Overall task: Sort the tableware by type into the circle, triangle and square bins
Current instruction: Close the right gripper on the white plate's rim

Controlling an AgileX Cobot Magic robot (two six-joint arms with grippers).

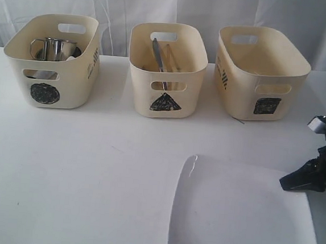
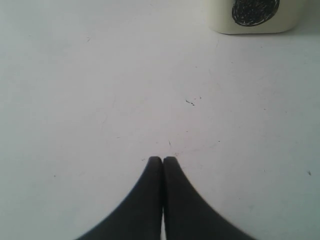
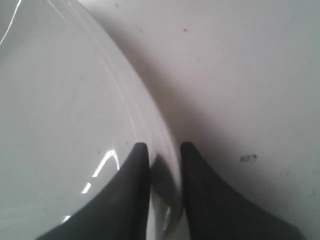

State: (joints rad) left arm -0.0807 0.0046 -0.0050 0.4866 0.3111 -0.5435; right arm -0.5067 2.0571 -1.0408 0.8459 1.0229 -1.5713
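Note:
A large white squarish plate (image 1: 240, 214) (image 3: 60, 100) lies at the front right of the table. My right gripper (image 1: 286, 181) (image 3: 164, 146) reaches in from the right edge. Its two black fingers straddle the plate's rim, one over the inside and one outside, closing on it. My left gripper (image 2: 162, 159) is shut and empty above bare white table, out of the exterior view. The circle bin (image 1: 51, 61) (image 2: 255, 20) holds steel mugs (image 1: 55, 48). Steel cutlery and chopsticks (image 1: 160, 56) stand in the triangle bin (image 1: 167, 71). The square bin (image 1: 258, 73) shows nothing inside.
The three cream bins stand in a row along the back of the white table (image 1: 90, 167), in front of a white curtain. The plate reaches the table's front edge.

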